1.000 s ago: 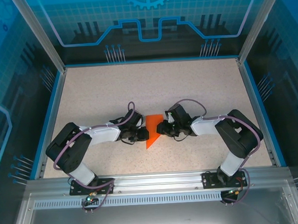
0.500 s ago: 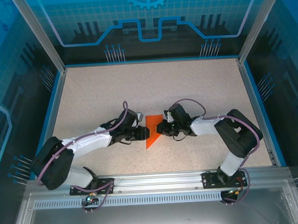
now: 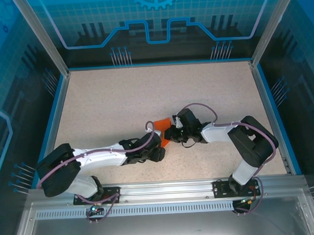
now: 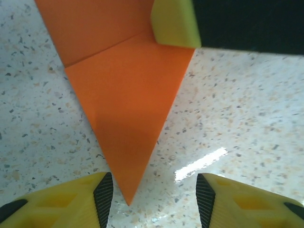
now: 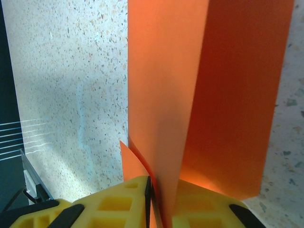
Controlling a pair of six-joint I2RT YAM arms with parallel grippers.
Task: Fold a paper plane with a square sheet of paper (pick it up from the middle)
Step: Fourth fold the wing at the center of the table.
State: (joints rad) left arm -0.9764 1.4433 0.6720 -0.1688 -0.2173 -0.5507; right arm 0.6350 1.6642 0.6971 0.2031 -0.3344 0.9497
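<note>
The square sheet of paper (image 3: 160, 122) is bright orange and folded into a pointed wedge with a crease across it (image 4: 128, 95). Its narrow tip lies on the table, pointing between my left gripper's fingers. My left gripper (image 4: 154, 199) is open and holds nothing; the tip sits close to its left finger (image 4: 97, 197). In the top view the left gripper (image 3: 159, 141) is just near of the paper. My right gripper (image 5: 159, 190) is shut on the paper's layers, which rise upright from its fingers (image 5: 223, 85). From above, the right gripper (image 3: 170, 134) is at the paper's right side.
The speckled beige table (image 3: 103, 99) has a raised blue rim (image 3: 56, 117) on three sides and a metal rail (image 3: 166, 193) at the near edge. Both arms meet in the middle. One yellow finger of the right gripper (image 4: 173, 23) shows in the left wrist view.
My left arm has swung round to the near side of the paper and its gripper has opened. The right gripper has closed on the paper, part of which now stands up.
</note>
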